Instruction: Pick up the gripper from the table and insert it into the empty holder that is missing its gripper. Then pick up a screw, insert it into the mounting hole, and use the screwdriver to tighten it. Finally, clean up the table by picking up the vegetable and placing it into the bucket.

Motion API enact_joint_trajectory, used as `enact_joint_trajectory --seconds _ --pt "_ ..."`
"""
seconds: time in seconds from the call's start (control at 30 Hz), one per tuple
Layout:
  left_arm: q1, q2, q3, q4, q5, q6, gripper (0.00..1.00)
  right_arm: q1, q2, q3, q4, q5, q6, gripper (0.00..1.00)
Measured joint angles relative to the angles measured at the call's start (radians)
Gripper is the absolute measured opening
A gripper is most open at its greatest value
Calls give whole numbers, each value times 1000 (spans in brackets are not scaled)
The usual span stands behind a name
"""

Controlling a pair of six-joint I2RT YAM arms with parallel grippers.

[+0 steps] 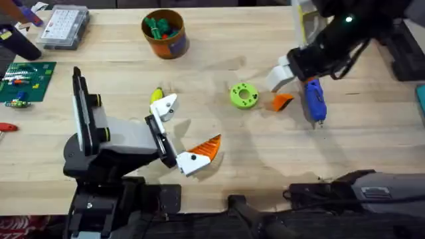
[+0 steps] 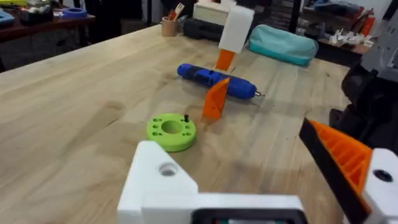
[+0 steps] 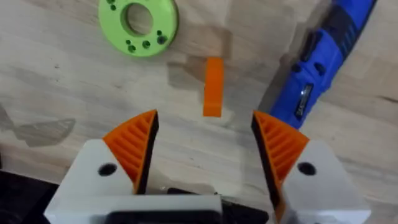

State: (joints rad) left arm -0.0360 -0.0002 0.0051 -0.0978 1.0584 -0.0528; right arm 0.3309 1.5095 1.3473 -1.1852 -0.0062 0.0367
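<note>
Gripper (image 3: 212,86), the loose orange wedge, lies on the wooden table (image 1: 219,46) between the green disc (image 1: 244,95) and the blue-handled screwdriver (image 1: 313,99), untouched. Right gripper (image 3: 205,146) hangs directly above it, ribbed orange pads spread wide with nothing between them. Left gripper (image 1: 180,135) hovers well above the middle of the table, released: one white bracket carries an orange ribbed finger (image 1: 207,147), the other, the holder (image 1: 164,106), has its socket bare. Yellow vegetable (image 1: 157,95) sits just behind the holder. Bucket (image 1: 164,33) stands at the far edge, green items inside.
</note>
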Motion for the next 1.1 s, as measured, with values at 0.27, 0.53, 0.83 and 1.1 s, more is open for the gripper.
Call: enact_joint_trajectory --seconds 0.27,0.53,0.83,1.1 --pt "0 0 0 -1 0 0 991 0 -22 -5 1 21 67 897" --pt "0 0 0 -2 0 0 991 0 -22 -91 78 8 91 897" --pt "0 0 0 -2 0 0 991 0 -22 -184 111 2 95 897" --pt "0 0 0 -2 1 0 991 0 -14 -186 113 -2 95 897"
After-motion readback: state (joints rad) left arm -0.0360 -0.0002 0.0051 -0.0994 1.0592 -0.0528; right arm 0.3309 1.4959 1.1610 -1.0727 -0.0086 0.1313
